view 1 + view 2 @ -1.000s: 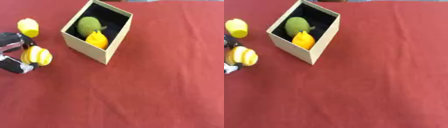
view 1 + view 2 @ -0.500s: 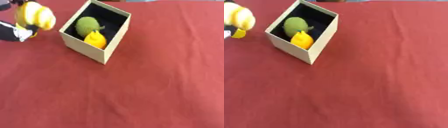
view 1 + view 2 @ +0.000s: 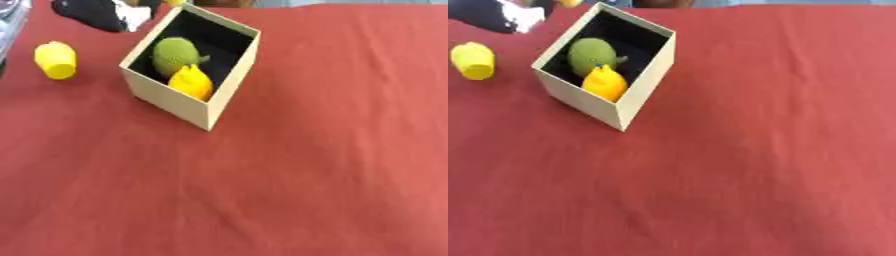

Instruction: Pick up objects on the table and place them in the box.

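**Yellow thing lifted up toward the box**

Up and over has gone the left hand [image 3: 98,14]: a second ago it was low at the left side, curled round a yellow thing, and now it sits at the top edge, just past the far left corner of the box [image 3: 166,102]. Only a bit of that yellow thing [image 3: 175,2] peeks out at the very top edge, close to the hand. Most of the hand is cut off, so I cannot tell if the fingers are curled or straight. I think it is held high so the yellow thing can drop in from above.

Far left, another yellow thing [image 3: 55,60] lies on the red cloth [image 3: 332,150], near the box but not touching it. It has yet to be picked up.

Next comes the box, open at the top. Inside lie a green fruit [image 3: 178,55] and an orange fruit [image 3: 192,82], touching each other.

No right hand shows.
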